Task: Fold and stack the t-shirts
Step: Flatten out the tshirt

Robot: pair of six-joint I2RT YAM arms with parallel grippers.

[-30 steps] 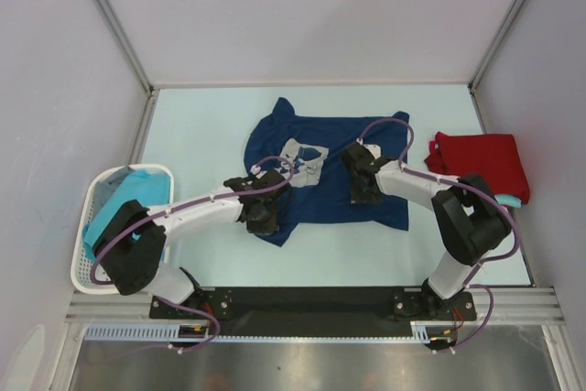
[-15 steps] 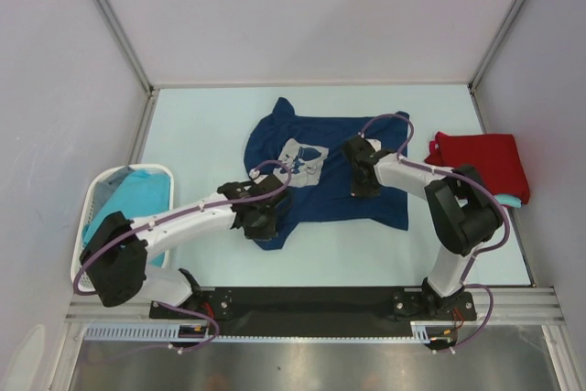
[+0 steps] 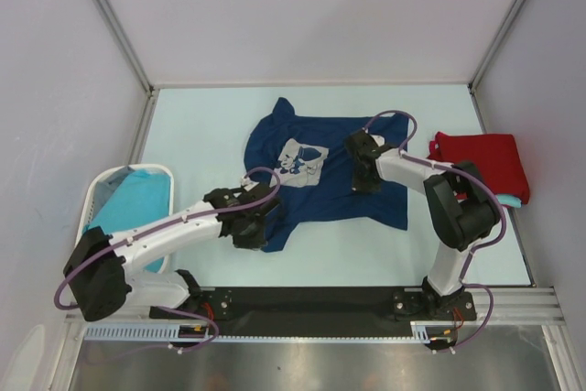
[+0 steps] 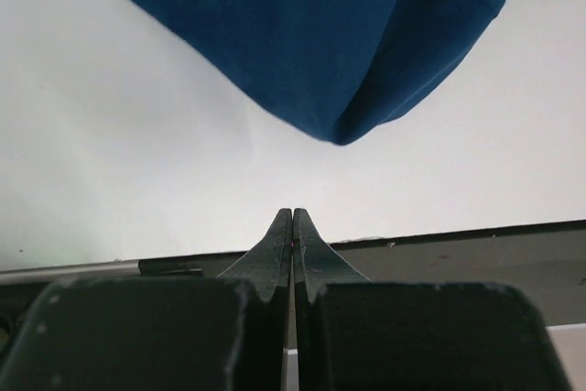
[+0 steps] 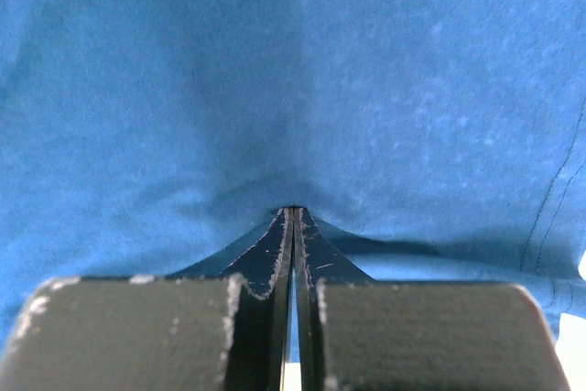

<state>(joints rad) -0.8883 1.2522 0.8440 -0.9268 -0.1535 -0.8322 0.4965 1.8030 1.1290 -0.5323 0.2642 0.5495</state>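
Hands are both pressed together: the left hand (image 4: 292, 217) grips nothing, its tip just short of the near left corner of the navy t-shirt (image 3: 330, 194), while the right hand (image 5: 293, 212) pinches a small pucker of that shirt, to the right of its pale chest print (image 3: 300, 160). The navy t-shirt lies spread in the middle of the pale surface (image 3: 201, 135). A folded red t-shirt (image 3: 485, 162) lies at the right edge, and a turquoise t-shirt (image 3: 137, 203) sits in the white basket (image 3: 124, 169) at the left.
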